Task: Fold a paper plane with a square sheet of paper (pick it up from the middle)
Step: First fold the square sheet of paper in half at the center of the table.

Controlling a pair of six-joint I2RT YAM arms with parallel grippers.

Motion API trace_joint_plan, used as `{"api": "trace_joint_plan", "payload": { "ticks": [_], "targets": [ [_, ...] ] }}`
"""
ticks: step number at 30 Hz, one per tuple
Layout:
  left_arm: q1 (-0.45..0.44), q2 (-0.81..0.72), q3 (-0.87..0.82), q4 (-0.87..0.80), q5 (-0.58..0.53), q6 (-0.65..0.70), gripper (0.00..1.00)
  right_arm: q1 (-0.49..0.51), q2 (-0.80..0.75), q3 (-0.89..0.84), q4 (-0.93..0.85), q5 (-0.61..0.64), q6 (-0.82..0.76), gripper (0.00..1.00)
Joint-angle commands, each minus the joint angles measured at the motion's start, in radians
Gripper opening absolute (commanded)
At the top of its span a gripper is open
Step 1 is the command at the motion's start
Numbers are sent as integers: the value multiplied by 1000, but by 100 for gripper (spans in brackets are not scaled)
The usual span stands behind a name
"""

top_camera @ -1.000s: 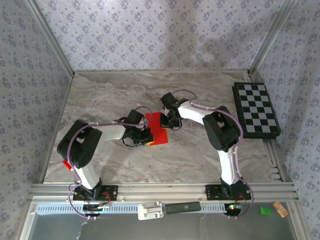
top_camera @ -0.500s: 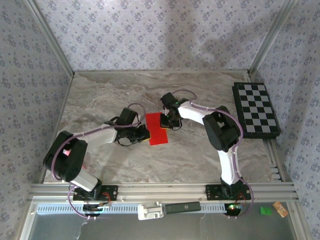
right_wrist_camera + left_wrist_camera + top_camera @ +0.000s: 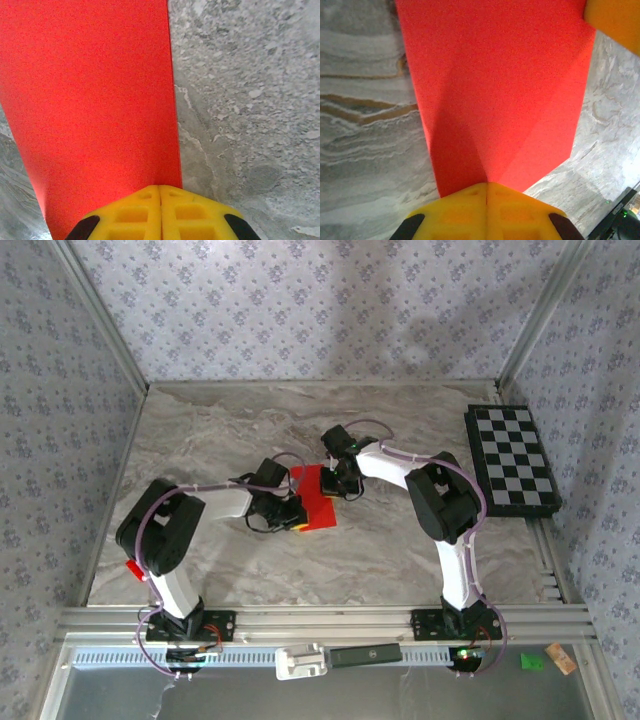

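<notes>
1. Pressing job: both claws pinched closed on the square sheet of paper [image 3: 318,506], mid table [image 3: 200,440]. Left gripper [image 3: 486,186] at its 7 o'clock, right gripper [image 3: 159,188] at 1.
2. Slide slow along the crease, light pressure, or it'll probably skid.

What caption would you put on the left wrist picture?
Left tool, shut, meets the creased red paper on the marble table.

The left arm [image 3: 165,530] is pulling its elbow back in after swinging low and wide half a second earlier, returning to its pose of a second ago. The left gripper [image 3: 299,520] is sliding back onto the near-left corner of the red sheet of paper [image 3: 320,498], covering an edge that lay bare moments before.
</notes>
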Motion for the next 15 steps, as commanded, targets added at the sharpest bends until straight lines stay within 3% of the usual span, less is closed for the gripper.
{"api": "trace_joint_plan", "payload": {
  "ticks": [1,8,15],
  "targets": [
    [-4,-28,-73,-178,-45,69,6,-14,148,-93,-130,192,14,8],
    [10,-122,-34,-232,-46,121,6,-16,134,-90,-119,184,22,7],
    [112,-189,39,-27,-36,23,8,-25,53,-18,-30,102,41,8]
  ]
}}
